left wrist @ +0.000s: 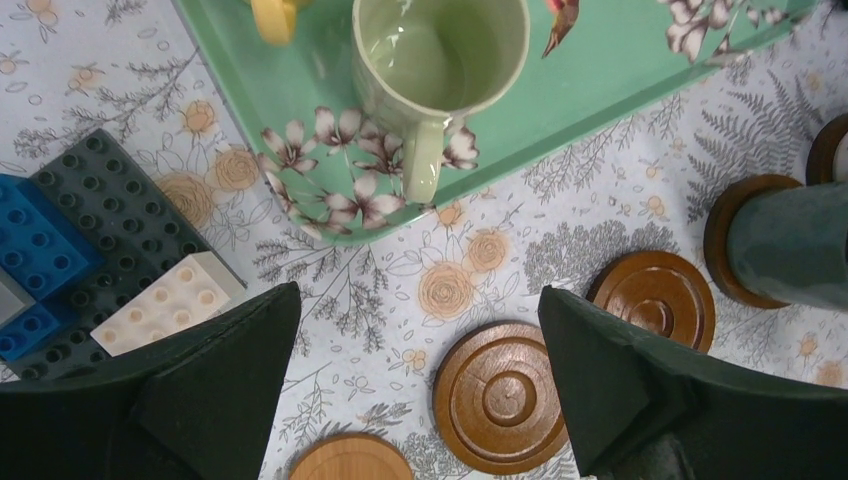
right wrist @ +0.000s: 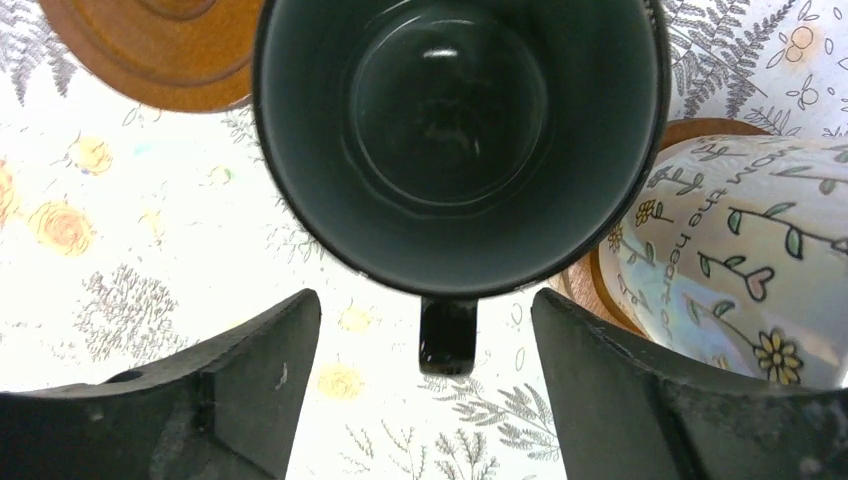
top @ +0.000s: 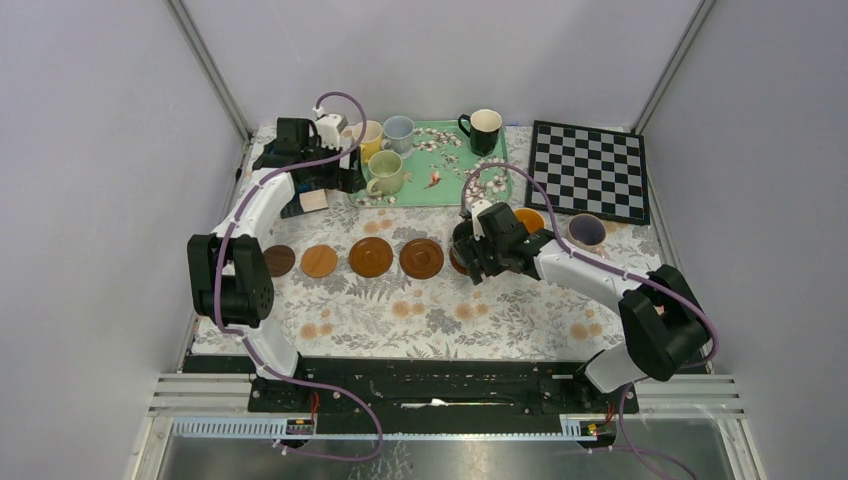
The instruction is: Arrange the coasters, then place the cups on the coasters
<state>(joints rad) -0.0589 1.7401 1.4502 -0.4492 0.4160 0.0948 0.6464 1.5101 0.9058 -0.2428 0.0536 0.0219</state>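
Observation:
Several brown coasters (top: 371, 257) lie in a row across the table. Toward the row's right end a dark green cup (right wrist: 460, 130) stands on a coaster (left wrist: 722, 240). My right gripper (right wrist: 425, 310) is open, its fingers on either side of the cup's handle (right wrist: 447, 335) without touching it. A floral cup (right wrist: 740, 260) sits on its own coaster (right wrist: 600, 290) just to the right. My left gripper (left wrist: 418, 293) hangs open and empty above the table near the tray's corner. The pale green cup (left wrist: 440, 60) stands on the tray in front of it.
The green floral tray (top: 445, 190) at the back also carries yellow (top: 366, 135), pale blue (top: 398, 130) and black (top: 483, 128) cups. A pinkish cup (top: 586, 232) stands near the checkerboard (top: 588, 170). Toy bricks (left wrist: 60, 250) lie left of the tray.

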